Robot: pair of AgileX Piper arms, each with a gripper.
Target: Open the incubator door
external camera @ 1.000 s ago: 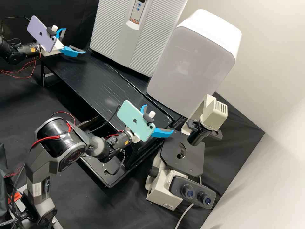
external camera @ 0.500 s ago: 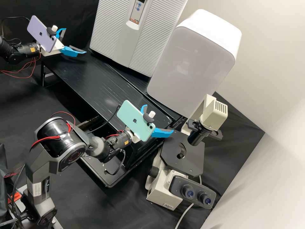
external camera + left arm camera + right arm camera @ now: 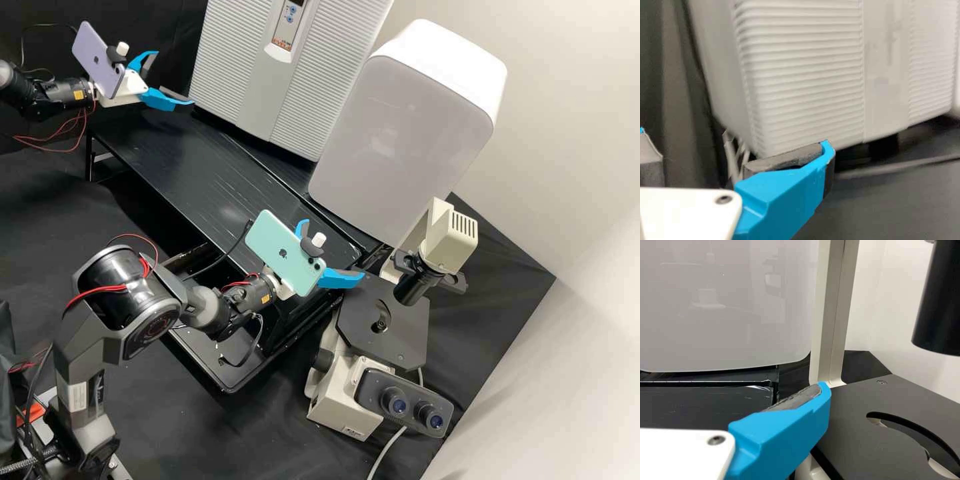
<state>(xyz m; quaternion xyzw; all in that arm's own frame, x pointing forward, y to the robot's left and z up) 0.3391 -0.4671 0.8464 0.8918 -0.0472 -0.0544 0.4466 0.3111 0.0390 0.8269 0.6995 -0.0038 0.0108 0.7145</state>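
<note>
High view: incubator [image 3: 253, 80] stands at the back of the black bench [image 3: 200, 167], tall, light grey, ribbed front, control panel [image 3: 287, 27] high on the smooth centre strip. Door's shut. White cabinet [image 3: 400, 140] with glossy grey front sits just beside it. Left gripper [image 3: 175, 78] hangs over the bench end near the incubator's lower corner, fingers spread wide, purple phone [image 3: 93, 59] mounted on top. Right gripper [image 3: 333, 248] is well apart from the incubator, by the near bench corner and the microscope [image 3: 347, 400], claw spread too, mint green phone [image 3: 283, 252] mounted on it. Left wrist view: ribbed incubator front ahead, centre strip off to one side, black curtain [image 3: 677, 100] beside the incubator. One blue finger [image 3: 785, 200] of the left gripper overlaps the incubator's bottom edge, the other well apart from it; can't tell if anything touches. Right wrist view: a blue finger [image 3: 785, 440] with grey pad overlaps the edge of the black microscope stage [image 3: 890, 405], cream column [image 3: 832, 310] behind, grey cabinet front next to that.
</note>
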